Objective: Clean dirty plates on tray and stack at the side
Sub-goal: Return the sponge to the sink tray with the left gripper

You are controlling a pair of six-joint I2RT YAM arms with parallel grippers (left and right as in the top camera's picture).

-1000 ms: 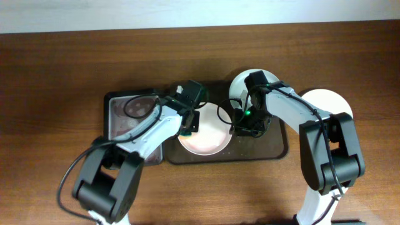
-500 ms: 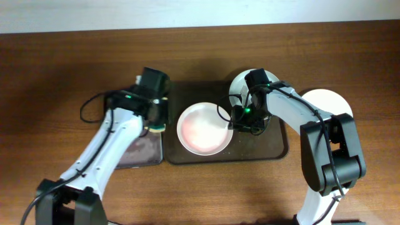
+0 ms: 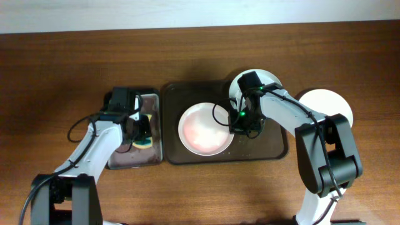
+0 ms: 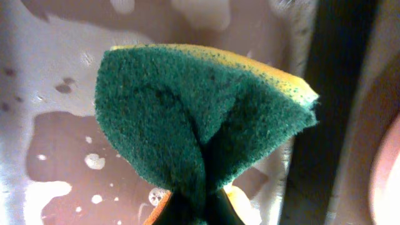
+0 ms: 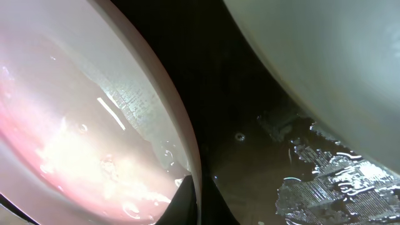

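1. The left gripper (image 3: 141, 132) was held over the pan (image 3: 134, 159), just left of the tray (image 3: 273, 147). Its jaws were pinched on a sponge (image 3: 145, 142)
2. In the left wrist view the sponge (image 4: 187, 125) was seen folded, green side out with a yellow edge, squeezed together at the bottom of the frame. The pan floor (image 4: 56, 144) was seen wet, with foam flecks
3. The right gripper (image 3: 240, 125) was set at the right rim of the middle plate (image 3: 201, 130). In the right wrist view that rim was seen running between the two dark fingertips, so the jaws were read as clamped on it (image 5: 199, 203)
4. The middle plate (image 5: 69, 119) was located in the centre of the tray. A pink, wet film was seen across its bowl
5. The rear plate (image 3: 272, 80) was located at the tray's far right corner, partly hidden by the right arm. It was seen close beside the middle plate (image 5: 325, 69), with a strip of wet tray (image 5: 231, 106) between them
6. The side plate (image 3: 325, 101) was located off the tray, on the table (image 3: 62, 62) to the right. It was seen plain white, partly covered by the right arm
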